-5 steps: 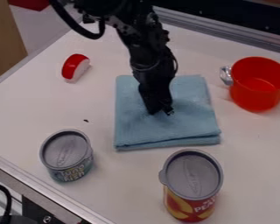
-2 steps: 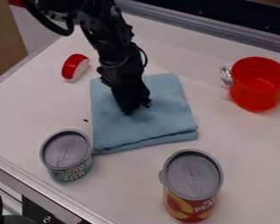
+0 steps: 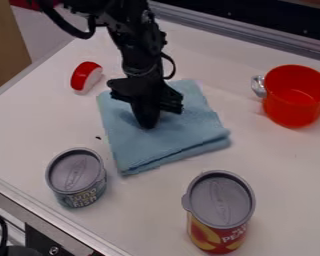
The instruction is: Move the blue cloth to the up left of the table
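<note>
Blue cloth (image 3: 166,140) lies farther left than earlier, rotated | Location: beneath pincer (image 3: 148,125) | Pincer state: cannot tell | Red pot (image 3: 293,112): right of pincer

Reads "TUNA FISH", somewhat blurred, on the short can (image 3: 90,192), nearer the camera than the pincer (image 3: 151,122) and left of it. Reads "PEA" on the tall can (image 3: 206,235), nearer and right of the pincer; continues too blurred to tell.

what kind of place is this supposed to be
Probably a robot test table with play-kitchen props: a black robot arm, a red pot and food cans on a white tabletop.
</note>
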Tool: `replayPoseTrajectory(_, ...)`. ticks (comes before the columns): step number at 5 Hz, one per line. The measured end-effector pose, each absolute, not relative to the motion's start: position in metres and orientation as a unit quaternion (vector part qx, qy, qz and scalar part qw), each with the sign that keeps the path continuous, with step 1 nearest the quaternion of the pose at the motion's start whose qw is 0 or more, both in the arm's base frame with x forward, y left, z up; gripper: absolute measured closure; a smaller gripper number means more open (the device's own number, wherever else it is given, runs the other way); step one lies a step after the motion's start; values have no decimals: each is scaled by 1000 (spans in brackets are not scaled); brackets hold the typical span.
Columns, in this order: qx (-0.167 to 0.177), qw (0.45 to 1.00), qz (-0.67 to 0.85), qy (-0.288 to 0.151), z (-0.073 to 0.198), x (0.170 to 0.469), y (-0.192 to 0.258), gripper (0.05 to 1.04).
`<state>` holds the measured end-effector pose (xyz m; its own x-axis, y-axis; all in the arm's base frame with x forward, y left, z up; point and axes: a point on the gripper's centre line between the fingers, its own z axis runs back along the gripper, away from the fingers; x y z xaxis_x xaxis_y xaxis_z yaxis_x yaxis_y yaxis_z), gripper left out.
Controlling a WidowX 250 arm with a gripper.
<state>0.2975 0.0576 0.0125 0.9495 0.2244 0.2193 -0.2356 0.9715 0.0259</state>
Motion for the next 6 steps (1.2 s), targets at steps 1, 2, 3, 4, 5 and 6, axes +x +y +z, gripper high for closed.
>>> replayPoseTrajectory(1, 47, 970, 206, -120, 12, 313, 59, 1031)
replayPoseTrajectory(2, 57, 954, 274, -103, 12, 315, 60, 1031)
replayPoseTrajectory(3, 27, 935, 347, -60, 11, 319, 67, 1031)
replayPoseTrajectory(4, 12, 923, 383, -32, 12, 327, 73, 1031)
replayPoseTrajectory(5, 22, 916, 399, -26, 11, 333, 76, 1031)
replayPoseTrajectory(6, 22, 916, 400, -30, 10, 339, 78, 1031)
